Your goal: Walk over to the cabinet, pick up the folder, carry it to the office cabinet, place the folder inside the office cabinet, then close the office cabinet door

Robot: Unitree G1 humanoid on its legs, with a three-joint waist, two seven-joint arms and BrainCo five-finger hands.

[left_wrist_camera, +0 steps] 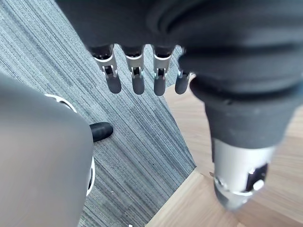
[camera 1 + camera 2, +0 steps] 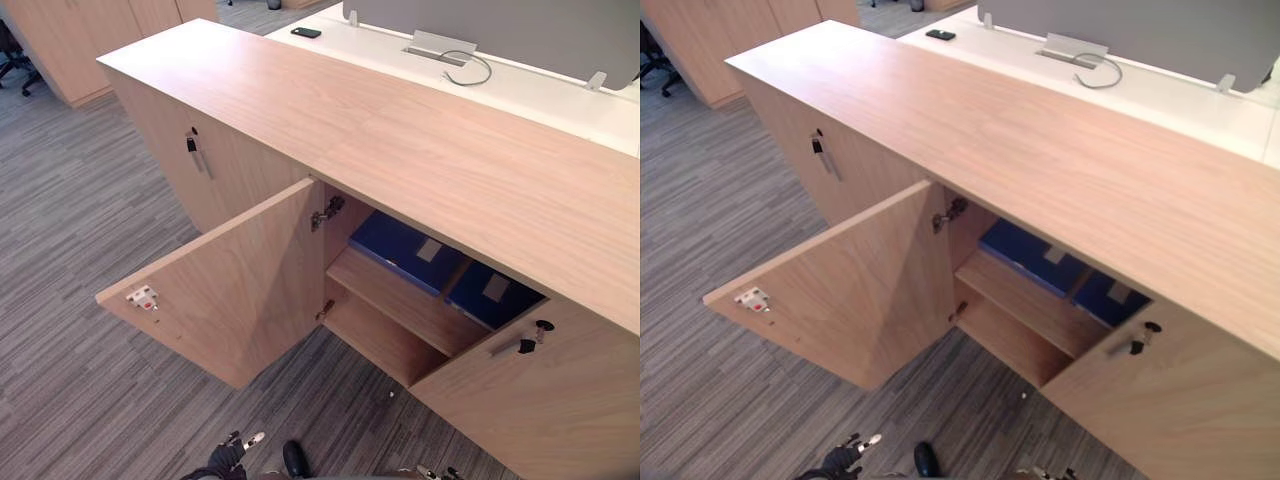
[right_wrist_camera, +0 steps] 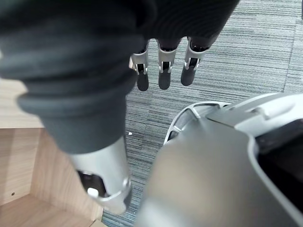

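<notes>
- While the robot faces the low light-wood office cabinet [image 2: 450, 150], its left hand [image 1: 138, 78] hangs over the grey striped carpet [image 2: 70, 250], fingers straight and relaxed, holding nothing.
- Its right hand [image 3: 164, 71] hangs over the carpet too, fingers loose and empty.
- Ahead of the left hand and higher, the cabinet's light-wood door [image 2: 235, 285] stands wide open.
- Beyond both hands, on the upper wooden shelf [image 2: 395, 300] inside, a flat dark-blue folder [image 2: 405, 250] lies beside a second blue folder [image 2: 495, 295], each bearing a pale label.
- Ahead of the right hand, a second door [image 2: 550, 400] with a key in its lock stands shut.
</notes>
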